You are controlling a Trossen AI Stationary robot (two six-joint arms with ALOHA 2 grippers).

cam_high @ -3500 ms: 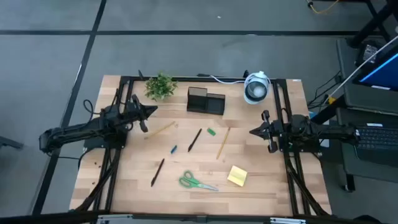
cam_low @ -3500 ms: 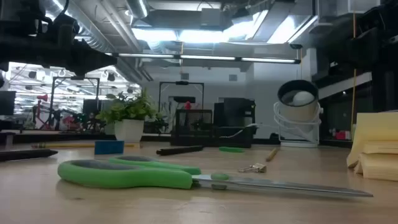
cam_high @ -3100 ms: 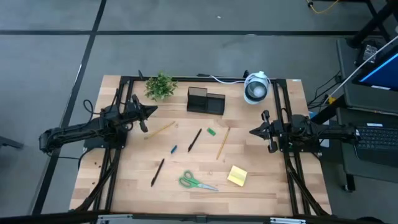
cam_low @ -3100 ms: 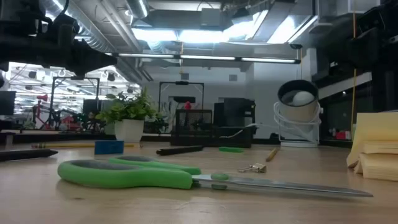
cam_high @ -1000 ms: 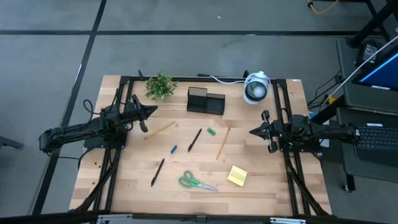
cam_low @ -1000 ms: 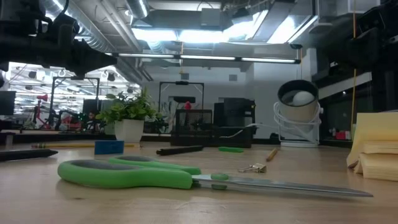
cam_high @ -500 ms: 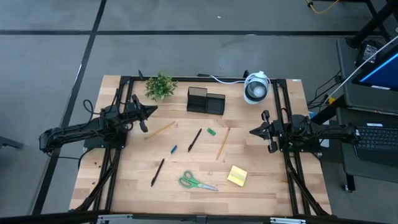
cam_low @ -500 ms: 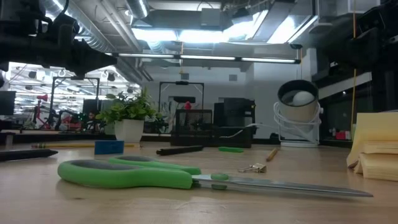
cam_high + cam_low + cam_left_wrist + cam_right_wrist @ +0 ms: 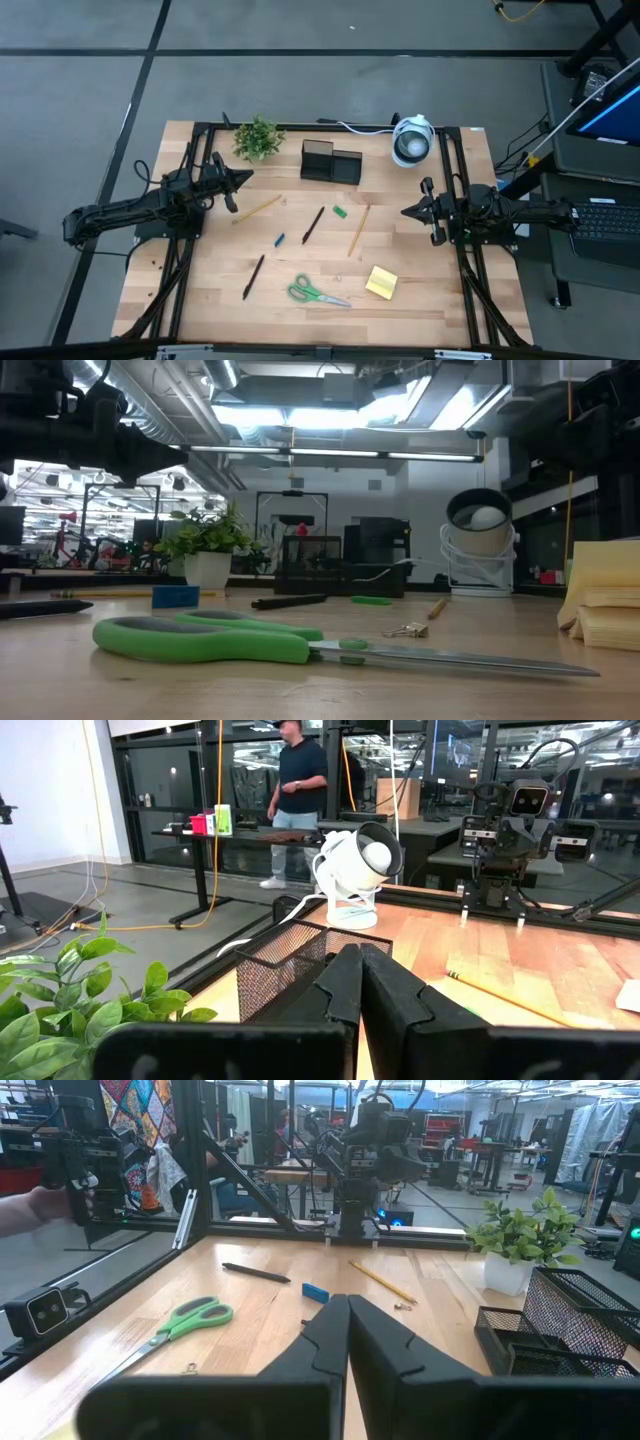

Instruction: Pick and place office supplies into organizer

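Organizer (image 9: 331, 162) at table's (image 9: 440, 300) far edge, between potted plant (image 9: 258, 138) and lamp (image 9: 411, 140). Pencils, pens, scissors (image 9: 318, 292), sticky-note pad (image 9: 381, 283) scattered mid-table, well apart, open wood between. Left gripper (image 9: 244, 178), right gripper (image 9: 406, 212) at side rails, jaws pressed together, empty. Nothing moved since earlier frames.

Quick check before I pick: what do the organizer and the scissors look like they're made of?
Organizer: black wire mesh, probably metal; the see-through grid shows in the right wrist view. Scissors: glossy green handles, likely plastic, with bare grey blades that look like steel.
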